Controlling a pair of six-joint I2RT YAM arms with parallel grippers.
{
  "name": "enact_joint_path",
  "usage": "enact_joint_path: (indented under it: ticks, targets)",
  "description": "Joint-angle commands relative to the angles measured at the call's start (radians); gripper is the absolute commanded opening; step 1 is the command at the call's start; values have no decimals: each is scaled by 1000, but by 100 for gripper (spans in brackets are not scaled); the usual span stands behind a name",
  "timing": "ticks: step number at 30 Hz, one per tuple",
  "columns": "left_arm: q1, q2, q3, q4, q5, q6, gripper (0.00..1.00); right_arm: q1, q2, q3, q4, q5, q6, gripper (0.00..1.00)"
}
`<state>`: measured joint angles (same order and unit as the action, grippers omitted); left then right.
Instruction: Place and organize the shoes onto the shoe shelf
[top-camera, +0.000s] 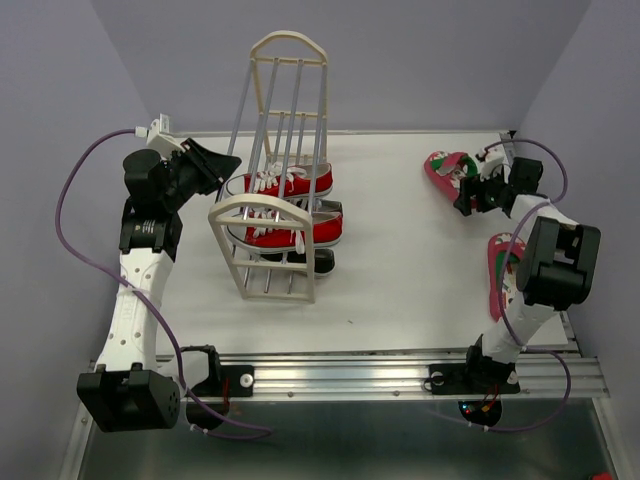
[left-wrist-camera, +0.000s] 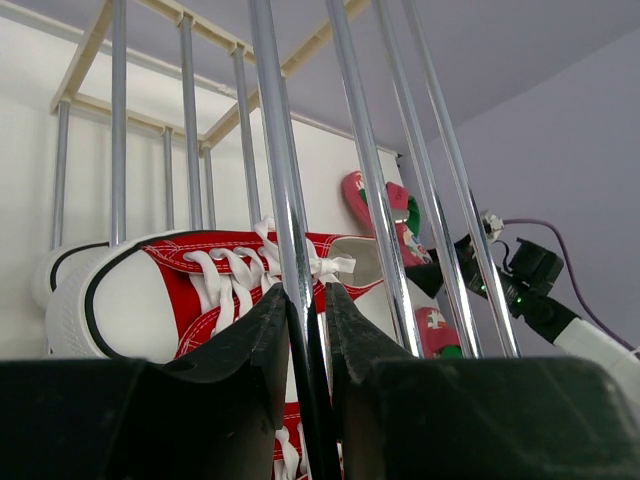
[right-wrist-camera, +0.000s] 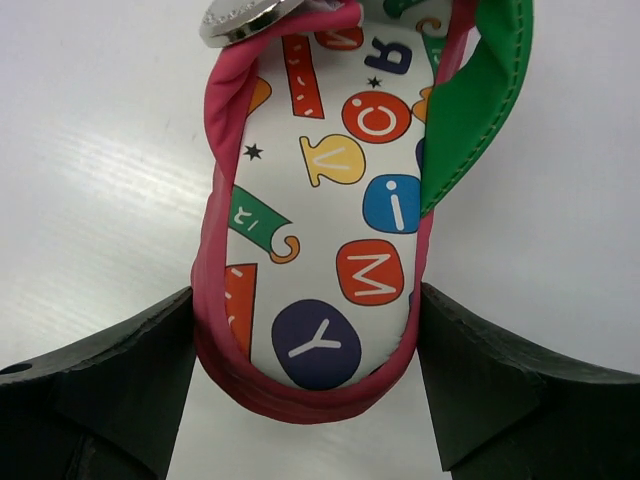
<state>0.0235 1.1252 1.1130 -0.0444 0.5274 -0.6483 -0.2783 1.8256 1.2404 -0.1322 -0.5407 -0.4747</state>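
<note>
The shoe shelf (top-camera: 262, 207) stands left of centre, its grey rods (top-camera: 270, 120) running between cream arches. Two red sneakers (top-camera: 290, 183) rest on its tiers, and black sneakers show under them. My left gripper (top-camera: 215, 165) is shut on one shelf rod (left-wrist-camera: 290, 200), which passes between its jaws in the left wrist view (left-wrist-camera: 307, 290), with a red sneaker (left-wrist-camera: 190, 270) just behind. My right gripper (top-camera: 470, 190) is shut on the heel of a pink flip-flop (top-camera: 445, 165). Both fingers press its rim (right-wrist-camera: 330, 200).
The second flip-flop (top-camera: 500, 265) lies at the right edge of the table, partly hidden under my right arm (top-camera: 555, 260). The white table (top-camera: 400, 280) ends at a metal rail (top-camera: 400, 375) in front. Grey walls close in on the left, back and right.
</note>
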Motion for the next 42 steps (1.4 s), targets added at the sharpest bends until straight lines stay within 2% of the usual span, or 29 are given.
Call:
enact_joint_path:
  ticks: [1,6,11,17,18,20,21,23,24,29,34,42]
  targets:
    - [-4,93,-87,-126,-46,184,0,33,-106,-137,71,-53,74,1]
    - [-5,105,-84,-126,-43,187,0,139,-242,-329,120,68,157,1]
    - [-5,131,-79,-126,-26,188,0,303,-216,-364,154,117,202,1]
    - [-4,133,-81,-126,-20,188,0,326,-195,-397,161,154,234,2]
    - [-5,134,-81,-126,-21,188,0,326,-199,-398,157,174,237,17]
    - [-5,133,-81,-126,-21,190,0,326,-221,-401,143,186,248,34]
    - [-5,133,-81,-126,-21,190,0,326,-230,-401,137,179,248,62]
    - [-4,133,-81,-126,-17,190,0,326,-245,-394,134,174,260,74]
    - [-4,131,-81,-126,-17,190,0,326,-267,-392,135,168,263,100]
    - [-5,120,-81,-127,-18,191,0,326,-325,-374,135,226,298,100]
    - [-5,110,-84,-129,-20,193,0,326,-353,-331,138,346,331,100]
    - [-5,102,-82,-129,-26,191,0,326,-189,-193,144,372,289,100]
